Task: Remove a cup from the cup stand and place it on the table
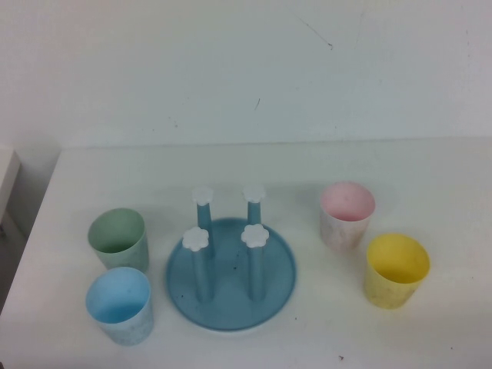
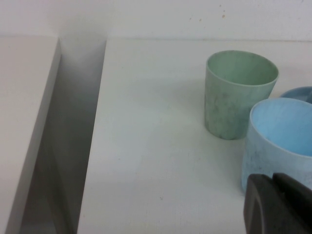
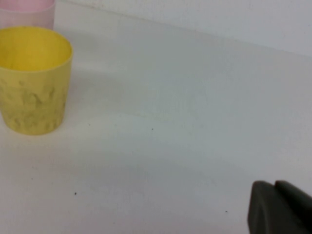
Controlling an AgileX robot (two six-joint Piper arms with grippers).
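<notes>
The light blue speckled cup (image 1: pixel 119 304) stands upright on the white table (image 1: pixel 430 169), front left of the cup stand (image 1: pixel 231 301). The stand's four pegs with white flower caps (image 1: pixel 197 239) are all bare. In the left wrist view the cup (image 2: pixel 282 141) is right in front of my left gripper (image 2: pixel 272 178), whose dark fingers are together with nothing in them. My right gripper (image 3: pixel 274 184) is also shut and empty, well above bare table to the right of the yellow cup. Neither arm shows in the high view.
A pale green cup (image 1: pixel 118 238) stands behind the blue one, also in the left wrist view (image 2: pixel 239 95). A pink cup (image 1: pixel 347 214) and a yellow cup (image 1: pixel 396 269) stand right of the stand. The table's left edge borders a gap (image 2: pixel 73 146).
</notes>
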